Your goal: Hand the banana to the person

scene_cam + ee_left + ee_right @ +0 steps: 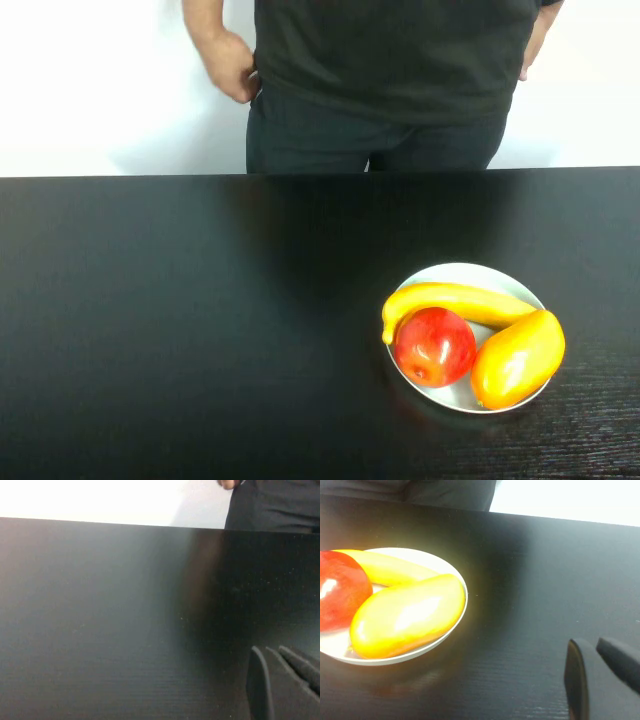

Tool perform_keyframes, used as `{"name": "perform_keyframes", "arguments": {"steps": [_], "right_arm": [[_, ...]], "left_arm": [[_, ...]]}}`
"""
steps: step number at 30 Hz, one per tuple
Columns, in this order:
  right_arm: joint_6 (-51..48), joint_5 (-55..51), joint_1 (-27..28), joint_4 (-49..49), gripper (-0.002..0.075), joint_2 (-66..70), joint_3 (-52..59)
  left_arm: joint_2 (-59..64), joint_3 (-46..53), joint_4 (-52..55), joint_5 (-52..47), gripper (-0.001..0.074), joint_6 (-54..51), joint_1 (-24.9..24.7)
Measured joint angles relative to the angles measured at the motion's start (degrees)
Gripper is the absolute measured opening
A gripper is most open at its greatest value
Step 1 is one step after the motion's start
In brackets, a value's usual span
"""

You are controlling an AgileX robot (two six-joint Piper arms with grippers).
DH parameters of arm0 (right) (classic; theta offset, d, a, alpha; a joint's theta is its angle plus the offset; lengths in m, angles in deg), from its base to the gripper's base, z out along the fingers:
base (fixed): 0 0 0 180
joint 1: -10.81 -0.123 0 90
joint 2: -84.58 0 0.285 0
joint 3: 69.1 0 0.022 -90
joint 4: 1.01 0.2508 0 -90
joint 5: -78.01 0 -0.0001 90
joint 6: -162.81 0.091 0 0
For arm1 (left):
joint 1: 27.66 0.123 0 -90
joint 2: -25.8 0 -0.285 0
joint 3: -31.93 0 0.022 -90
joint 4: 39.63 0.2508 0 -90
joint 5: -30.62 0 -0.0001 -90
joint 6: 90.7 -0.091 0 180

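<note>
Banana (455, 301) lies in the white plate (455, 271), lower right of high view, along the far rim, touching the apple (434, 346) and mango (517, 358). Person (390, 60) stands top centre behind the black table (180, 320), hands at hips. Left gripper (280, 680) and right gripper (600, 675) low over the table, holding nothing; can't tell if either is open.

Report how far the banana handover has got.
Nothing looks done yet. The banana lies on the white plate behind the apple and mango. Nothing is in hand: the right gripper sits over bare table beside the plate, the left gripper over bare table, away from the fruit. Left: grasp the banana, lift it, and carry it to the person standing across the table.
</note>
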Motion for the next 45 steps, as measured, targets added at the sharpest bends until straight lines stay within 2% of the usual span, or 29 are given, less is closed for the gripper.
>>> {"name": "perform_keyframes", "arguments": {"steps": [21,30,40,45], "right_arm": [[0.0,0.1,0.0,-0.5,-0.0007,0.0,0.0],[0.1,9.6,0.0,0.6,-0.0008,0.0,0.2],[1.8,19.0,0.0,18.0,-0.0007,0.0,0.2],[2.0,21.9,0.0,20.8,-0.0007,0.0,0.3]], "left_arm": [[0.0,0.0,0.0,0.0,-0.0004,0.0,0.0],[0.0,0.0,0.0,0.0,-0.0004,0.0,0.0],[0.0,0.0,0.0,0.0,-0.0004,0.0,0.0],[0.0,0.0,0.0,0.0,-0.0004,0.0,0.0]]}}
